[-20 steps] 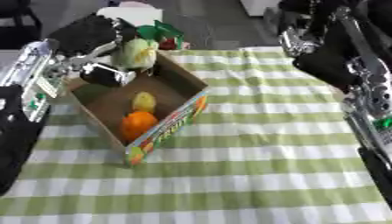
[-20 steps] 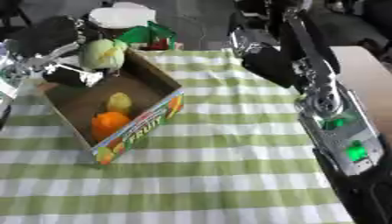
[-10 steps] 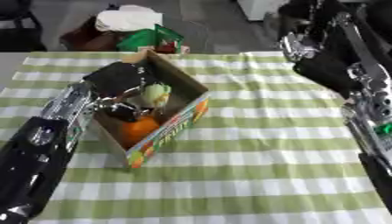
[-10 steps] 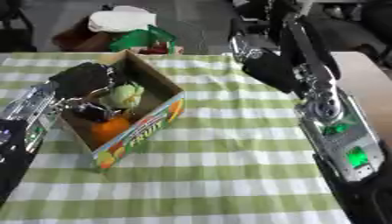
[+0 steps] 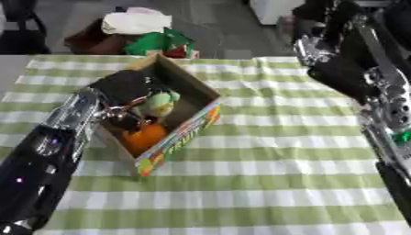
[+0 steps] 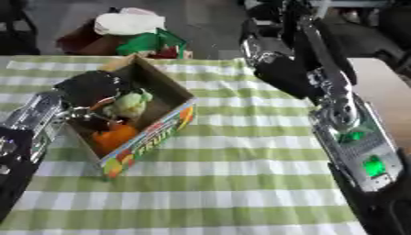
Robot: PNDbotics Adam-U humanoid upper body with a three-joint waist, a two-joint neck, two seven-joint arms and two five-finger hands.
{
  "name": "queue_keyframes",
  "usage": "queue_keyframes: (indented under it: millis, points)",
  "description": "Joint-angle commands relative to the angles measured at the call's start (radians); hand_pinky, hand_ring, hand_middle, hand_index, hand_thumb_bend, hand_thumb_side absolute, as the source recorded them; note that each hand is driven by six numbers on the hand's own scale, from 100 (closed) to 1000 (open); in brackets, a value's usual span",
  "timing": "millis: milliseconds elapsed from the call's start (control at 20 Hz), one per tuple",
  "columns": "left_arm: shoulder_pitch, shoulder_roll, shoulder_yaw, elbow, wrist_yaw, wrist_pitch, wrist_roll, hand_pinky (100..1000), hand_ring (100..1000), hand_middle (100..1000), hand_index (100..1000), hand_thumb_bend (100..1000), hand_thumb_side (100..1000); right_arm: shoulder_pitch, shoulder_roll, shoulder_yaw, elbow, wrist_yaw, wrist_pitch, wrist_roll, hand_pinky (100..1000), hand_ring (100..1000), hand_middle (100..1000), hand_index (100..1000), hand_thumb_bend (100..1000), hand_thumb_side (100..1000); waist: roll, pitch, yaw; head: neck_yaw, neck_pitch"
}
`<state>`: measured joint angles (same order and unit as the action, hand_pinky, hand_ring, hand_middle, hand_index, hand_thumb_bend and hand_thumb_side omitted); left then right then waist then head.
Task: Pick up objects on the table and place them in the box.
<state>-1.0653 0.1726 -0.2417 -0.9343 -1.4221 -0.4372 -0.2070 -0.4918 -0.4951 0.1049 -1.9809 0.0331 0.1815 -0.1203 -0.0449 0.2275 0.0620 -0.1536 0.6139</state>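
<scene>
left hand [image 5: 128, 89] releasing pale-green fruit [image 5: 160, 102], seemingly | inside box [image 5: 189, 133] | right hand unclear

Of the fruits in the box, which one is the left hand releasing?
The pale green fruit, being released by the left hand inside the box. The orange fruit lies free below it.

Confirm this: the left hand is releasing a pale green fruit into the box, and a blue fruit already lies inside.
One thing is wrong: the fruit already inside the box is orange, not blue, as the left eye view shows. The left hand is releasing the pale green fruit in the box.
</scene>
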Motion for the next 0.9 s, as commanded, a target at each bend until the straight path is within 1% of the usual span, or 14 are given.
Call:
queue_keyframes:
  millis: [50,100,150,200,350,400,500,550,600,750,900]
  points:
    - [-0.025,0.033,0.023,-0.037,0.017,0.015,-0.034,866,955,940,1000,650,1000,-0.006,-0.01,-0.012,-0.019,-0.003,-0.001,-0.004,796,858,723,878,100,334,0.003,-0.025,0.0,-0.005,-0.003]
    - [-0.028,0.038,0.029,-0.045,0.033,0.018,-0.041,864,957,942,1000,696,1000,-0.005,-0.01,-0.012,-0.019,-0.003,0.0,-0.004,796,858,723,878,100,333,0.004,-0.026,0.0,-0.006,-0.001]
    - [-0.031,0.044,0.036,-0.055,0.054,0.023,-0.048,858,957,946,1000,623,1000,-0.004,-0.01,-0.012,-0.019,-0.003,0.0,-0.004,796,858,723,878,100,343,0.004,-0.027,-0.001,-0.008,0.001]
    - [-0.034,0.05,0.043,-0.066,0.077,0.029,-0.054,851,954,941,1000,693,1000,-0.003,-0.009,-0.012,-0.019,-0.003,0.001,-0.004,796,858,723,878,100,332,0.005,-0.027,-0.001,-0.009,0.003]
    - [-0.037,0.07,0.064,-0.107,0.157,0.053,-0.066,810,938,923,999,615,1000,-0.005,-0.01,-0.013,-0.019,-0.003,0.0,-0.006,796,858,723,878,100,334,0.006,-0.028,-0.001,-0.01,0.01]
    - [-0.035,0.078,0.072,-0.126,0.193,0.062,-0.067,781,925,906,978,569,1000,-0.007,-0.011,-0.014,-0.019,-0.004,0.0,-0.007,795,858,723,878,100,335,0.006,-0.028,0.0,-0.009,0.013]
    - [-0.024,0.095,0.087,-0.174,0.288,0.078,-0.07,742,907,881,942,524,1000,-0.01,-0.012,-0.015,-0.019,-0.005,-0.002,-0.009,795,857,724,878,100,337,0.006,-0.028,0.001,-0.004,0.017]
    - [-0.017,0.103,0.095,-0.201,0.344,0.088,-0.073,688,880,848,907,454,1000,-0.011,-0.013,-0.016,-0.019,-0.005,-0.003,-0.01,795,858,724,878,100,338,0.006,-0.028,0.002,0.0,0.018]
    - [-0.008,0.111,0.102,-0.23,0.408,0.1,-0.075,658,866,831,889,420,1000,-0.011,-0.014,-0.016,-0.019,-0.005,-0.003,-0.012,795,858,724,878,100,339,0.006,-0.028,0.004,0.003,0.019]
    - [0.018,0.142,0.116,-0.317,0.602,0.144,-0.089,593,828,791,860,368,1000,-0.01,-0.016,-0.017,-0.019,-0.005,-0.004,-0.014,795,857,724,878,100,341,0.006,-0.028,0.011,0.012,0.024]
    - [0.045,0.169,0.129,-0.409,0.778,0.2,-0.097,549,799,766,847,370,1000,-0.009,-0.016,-0.017,-0.019,-0.005,-0.004,-0.016,795,857,724,878,100,340,0.005,-0.03,0.018,0.022,0.033]
